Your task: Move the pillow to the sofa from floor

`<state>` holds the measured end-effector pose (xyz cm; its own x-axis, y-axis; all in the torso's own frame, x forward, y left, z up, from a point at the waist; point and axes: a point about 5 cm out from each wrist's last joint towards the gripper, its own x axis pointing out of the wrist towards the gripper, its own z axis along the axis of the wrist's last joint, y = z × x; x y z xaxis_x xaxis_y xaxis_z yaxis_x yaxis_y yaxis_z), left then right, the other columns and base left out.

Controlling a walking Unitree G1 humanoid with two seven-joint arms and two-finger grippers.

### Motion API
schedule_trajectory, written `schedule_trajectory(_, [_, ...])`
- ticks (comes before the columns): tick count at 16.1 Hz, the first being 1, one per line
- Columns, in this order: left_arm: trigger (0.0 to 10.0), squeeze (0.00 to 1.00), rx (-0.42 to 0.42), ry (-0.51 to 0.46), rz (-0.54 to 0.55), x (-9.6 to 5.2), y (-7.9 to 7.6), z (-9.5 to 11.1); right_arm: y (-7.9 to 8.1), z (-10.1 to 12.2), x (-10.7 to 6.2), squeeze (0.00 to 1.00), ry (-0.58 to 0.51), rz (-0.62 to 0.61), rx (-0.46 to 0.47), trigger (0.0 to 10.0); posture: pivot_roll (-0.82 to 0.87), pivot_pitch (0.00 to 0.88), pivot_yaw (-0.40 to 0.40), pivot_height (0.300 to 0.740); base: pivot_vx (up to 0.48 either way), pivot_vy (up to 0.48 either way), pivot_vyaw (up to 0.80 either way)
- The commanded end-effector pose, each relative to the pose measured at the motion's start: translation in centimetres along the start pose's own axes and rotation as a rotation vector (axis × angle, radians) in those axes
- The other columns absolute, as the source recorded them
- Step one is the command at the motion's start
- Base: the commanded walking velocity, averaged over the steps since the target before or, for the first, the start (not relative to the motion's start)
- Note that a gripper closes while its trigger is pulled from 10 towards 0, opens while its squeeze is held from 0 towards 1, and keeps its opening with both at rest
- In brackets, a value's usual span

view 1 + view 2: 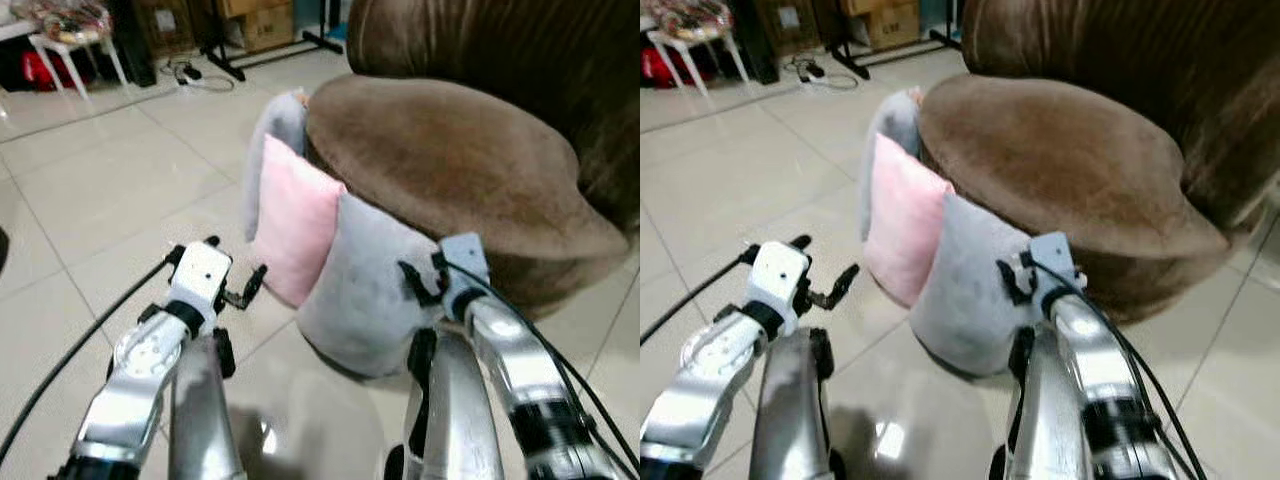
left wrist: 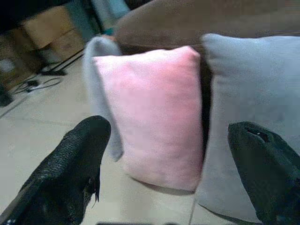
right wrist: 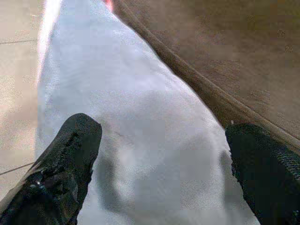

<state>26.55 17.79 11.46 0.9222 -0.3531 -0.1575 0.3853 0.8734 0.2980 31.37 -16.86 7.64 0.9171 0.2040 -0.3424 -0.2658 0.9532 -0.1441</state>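
Three pillows stand on edge on the tiled floor, leaning against the front of the brown sofa [image 1: 450, 160]: a grey one [image 1: 272, 140] farthest, a pink one [image 1: 295, 225] in the middle, and a larger grey one [image 1: 365, 290] nearest. My left gripper [image 1: 235, 270] is open, just short of the pink pillow [image 2: 154, 117], which sits between its fingers [image 2: 70, 164] in the left wrist view. My right gripper [image 1: 425, 280] hangs open in front of the near grey pillow [image 3: 140, 140], beside the sofa's seat [image 3: 225, 56].
A white stool [image 1: 70, 40] with clutter stands at the far left. Cardboard boxes [image 1: 265, 25], black stand legs [image 1: 225, 60] and cables [image 1: 195, 75] lie along the back. Open tiled floor [image 1: 110, 200] stretches to my left.
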Motion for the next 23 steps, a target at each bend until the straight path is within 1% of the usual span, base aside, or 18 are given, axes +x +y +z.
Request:
schedule_trajectory(1, [10.0,0.0,0.01,-0.03,-0.041,0.1,0.0,0.8,-0.1,0.8,0.6,1.0,-0.01,0.032,-0.047,10.0,-0.04,0.0,0.006,0.356,0.0,0.0,0.0])
schedule_trajectory(2, [10.0,0.0,0.009,-0.033,-0.07,0.0,0.0,0.9,0.0,0.8,1.1,1.0,0.021,0.05,-0.094,10.0,-0.04,0.0,0.004,0.356,0.0,0.0,0.0])
schedule_trajectory(3, [10.0,0.0,0.017,-0.03,-0.097,-0.2,0.0,0.9,-0.1,0.8,1.9,1.0,0.05,0.042,-0.133,10.0,-0.03,0.0,0.0,0.356,0.0,0.0,0.0])
schedule_trajectory(4, [10.0,0.0,0.02,-0.031,-0.129,-0.4,-0.1,0.9,-0.4,1.0,2.7,1.0,0.079,0.004,-0.168,10.0,-0.02,0.0,-0.001,0.356,0.0,0.0,0.0])
schedule_trajectory(5, [10.0,0.0,0.024,-0.034,-0.163,-0.6,-0.2,1.0,-0.5,1.3,3.3,0.64,0.105,-0.01,-0.184,10.0,-0.01,0.0,-0.004,0.356,0.0,0.0,0.0])
schedule_trajectory(6, [10.0,0.0,0.03,-0.032,-0.19,-0.8,-0.4,1.1,-0.5,1.4,3.7,0.0,0.136,-0.003,-0.201,10.0,0.0,0.0,-0.006,0.356,0.0,0.0,0.0])
schedule_trajectory(7, [10.0,0.0,0.032,-0.03,-0.198,-0.9,-0.4,1.0,-0.3,1.4,3.8,0.0,0.157,0.009,-0.209,10.0,0.0,0.0,-0.009,0.356,0.0,0.0,0.0])
schedule_trajectory(8, [10.0,0.0,0.035,-0.025,-0.213,-1.0,-0.5,1.0,0.0,0.8,3.9,0.0,0.219,0.054,-0.229,10.0,0.0,0.0,-0.014,0.356,0.0,0.0,0.0])
schedule_trajectory(10, [10.0,0.0,0.038,-0.02,-0.231,-1.1,-0.6,0.9,0.3,0.4,3.9,0.0,0.252,0.094,-0.216,10.0,0.01,0.0,-0.018,0.356,0.0,0.0,0.0])
schedule_trajectory(11, [10.0,0.0,0.038,-0.015,-0.263,-1.2,-0.7,0.9,0.3,0.2,3.9,0.0,0.262,0.11,-0.207,1.4,0.01,0.0,-0.02,0.356,0.0,0.0,0.0])
schedule_trajectory(12, [10.0,0.0,0.033,-0.012,-0.297,-1.3,-0.8,0.8,0.3,0.2,4.0,0.0,0.263,0.122,-0.195,0.0,0.0,0.0,-0.025,0.356,0.0,0.0,0.0])
schedule_trajectory(16, [10.0,0.0,0.019,0.004,-0.367,-1.3,-0.9,0.6,0.1,0.1,3.9,0.0,0.258,0.141,-0.182,0.0,0.0,0.0,-0.025,0.356,0.0,0.0,0.0])
schedule_trajectory(19, [10.0,0.0,0.02,0.009,-0.389,-0.8,-0.7,0.5,0.2,0.0,3.9,0.0,0.25,0.155,-0.171,0.0,-0.02,0.0,-0.01,0.356,0.0,0.0,0.0])
schedule_trajectory(23, [10.0,0.0,0.029,0.009,-0.413,-0.2,-0.9,0.5,0.5,0.0,3.9,0.0,0.244,0.157,-0.168,0.0,-0.04,0.0,0.001,0.356,0.0,0.0,0.0])
